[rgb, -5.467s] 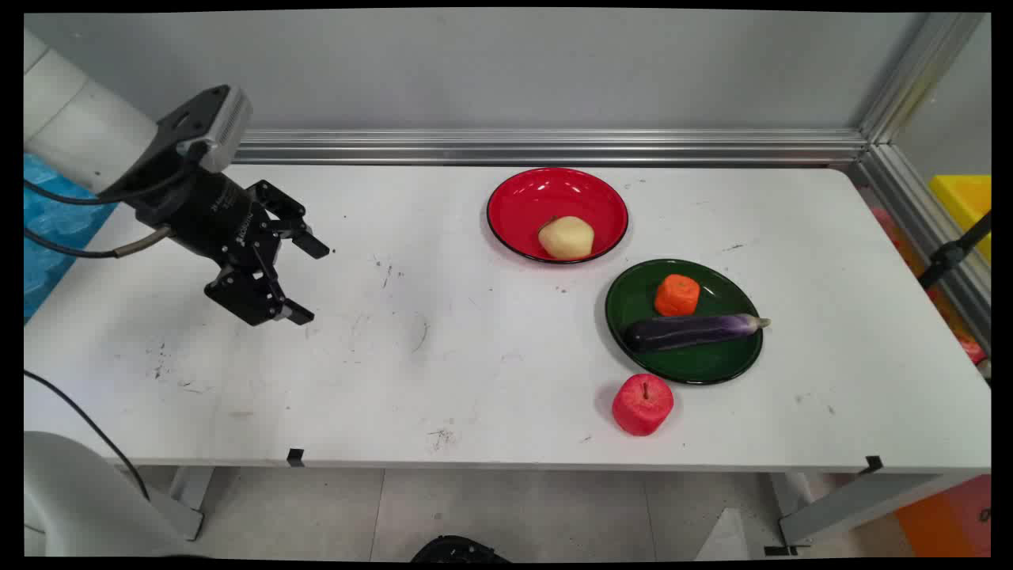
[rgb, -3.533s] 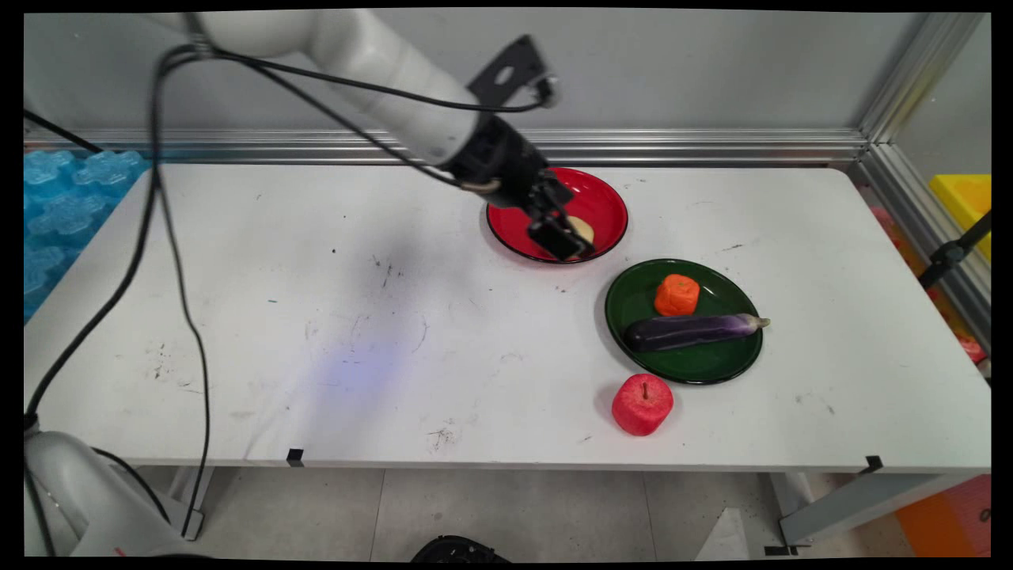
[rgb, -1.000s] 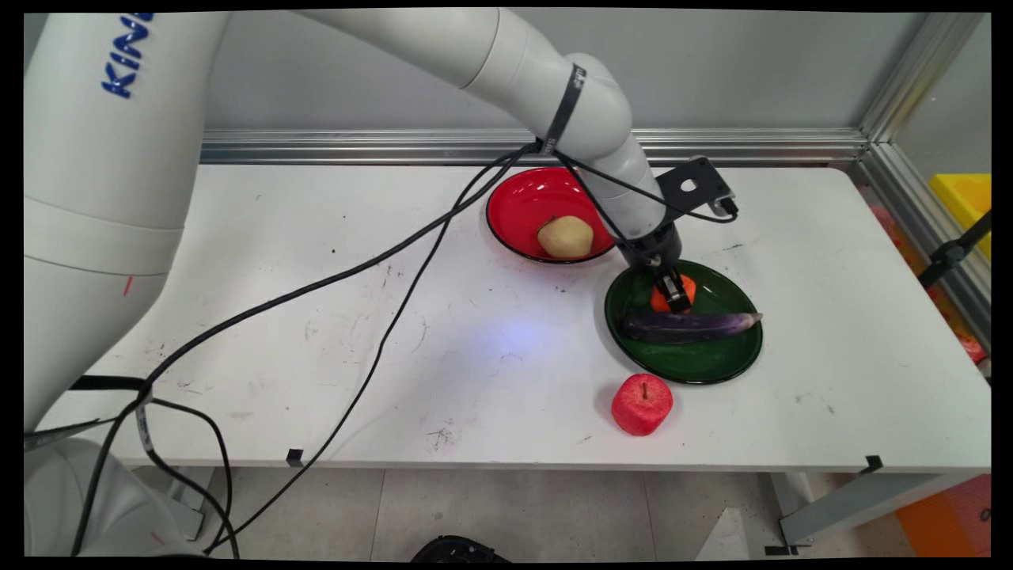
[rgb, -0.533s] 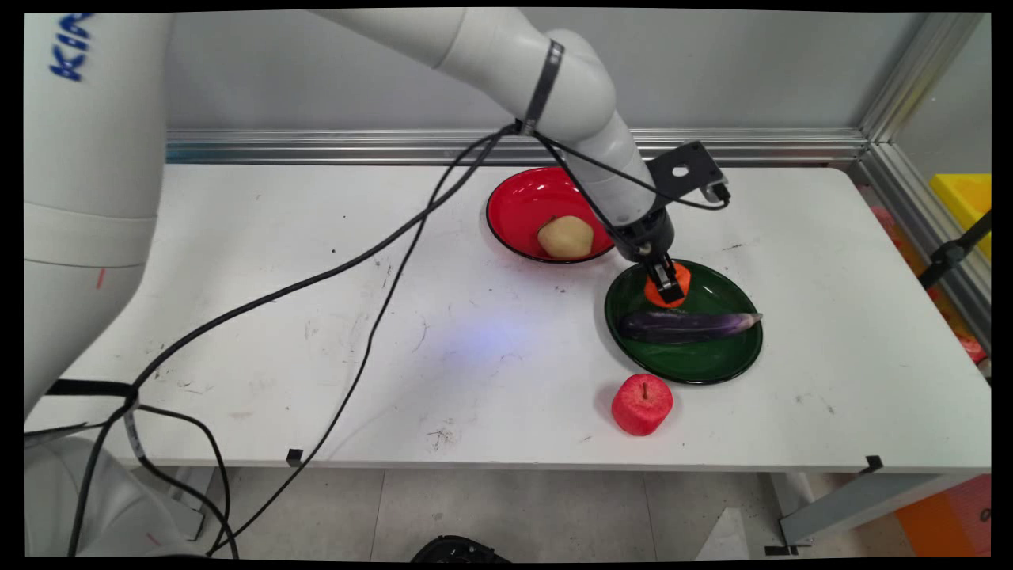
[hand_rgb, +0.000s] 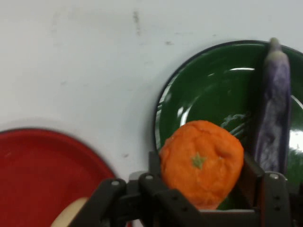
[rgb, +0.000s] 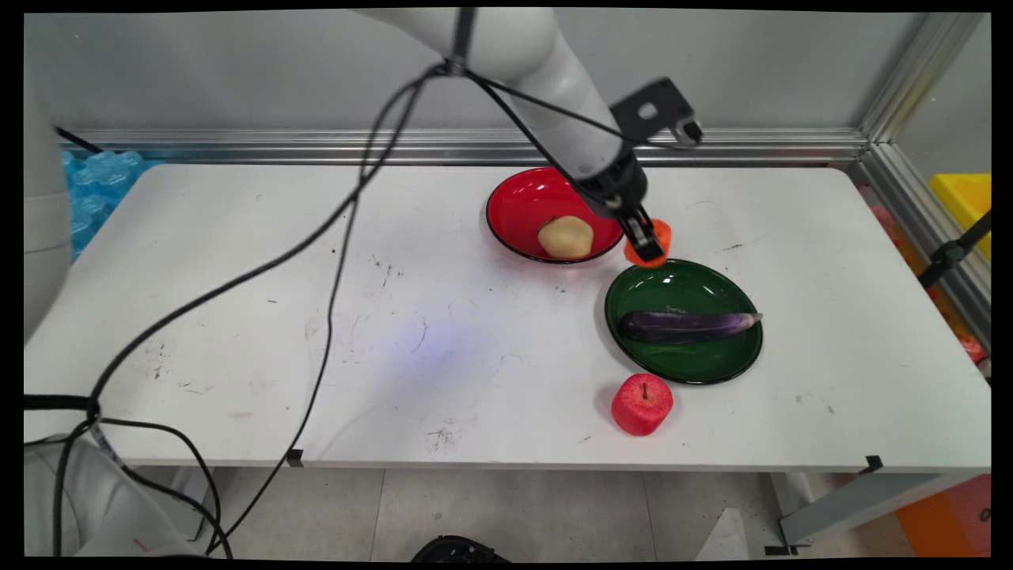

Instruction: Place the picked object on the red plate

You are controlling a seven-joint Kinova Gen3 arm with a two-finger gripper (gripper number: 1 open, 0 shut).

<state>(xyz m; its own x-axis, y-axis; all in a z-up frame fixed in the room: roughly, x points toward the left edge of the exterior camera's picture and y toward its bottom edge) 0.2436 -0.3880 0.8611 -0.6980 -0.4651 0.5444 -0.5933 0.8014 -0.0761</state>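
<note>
So the gripper (rgb: pixel 647 244) has its fingers clamped on the orange (rgb: pixel 658 236), held up in the air right of center in the main view, just above the top-left rim of the green plate (rgb: pixel 716 364). An eggplant (rgb: pixel 687 324) lies across that plate. The red bowl (rgb: pixel 522 202), just left, holds what looks like a potato (rgb: pixel 565 237). A red apple (rgb: pixel 642 404) sits below the plate.

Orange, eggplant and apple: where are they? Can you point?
orange (hand_rgb: pixel 201 163): hand view, its front face near the green stem mark.
eggplant (rgb: pixel 684 324): main view, middle of its purple body.
apple (rgb: pixel 642 405): main view, its red side.
</note>
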